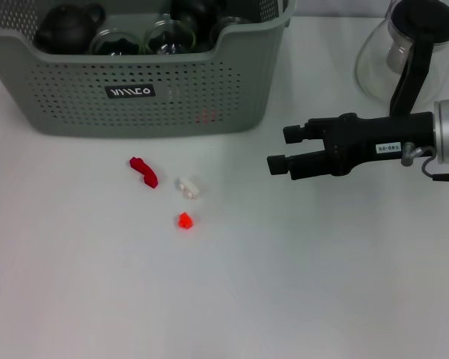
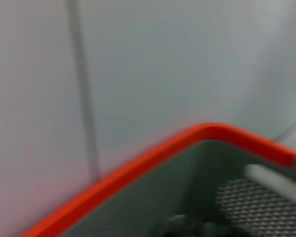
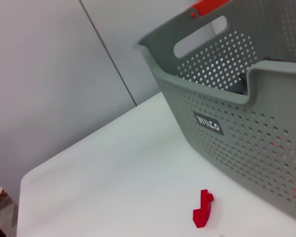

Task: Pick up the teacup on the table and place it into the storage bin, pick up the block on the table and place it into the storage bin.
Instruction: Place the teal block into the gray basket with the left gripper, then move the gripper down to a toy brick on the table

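The grey-green storage bin [image 1: 75, 97] stands at the back left of the white table, and the right wrist view also shows this bin [image 3: 222, 94]. Inside it sit glass teacups [image 1: 118, 42] beside a dark teapot [image 1: 69, 26]. Three small blocks lie in front of the bin: a dark red curved block [image 1: 144, 172], a clear block [image 1: 188, 187] and a small bright red block [image 1: 185, 221]. The dark red block [image 3: 203, 210] also shows in the right wrist view. My right gripper [image 1: 278, 149] hovers to the right of the blocks, open and holding nothing. My left gripper is out of view.
A glass carafe [image 1: 374, 63] with a black handle stands at the back right, behind my right arm. The left wrist view shows only an orange rim [image 2: 153, 153] on a grey wall with mesh below.
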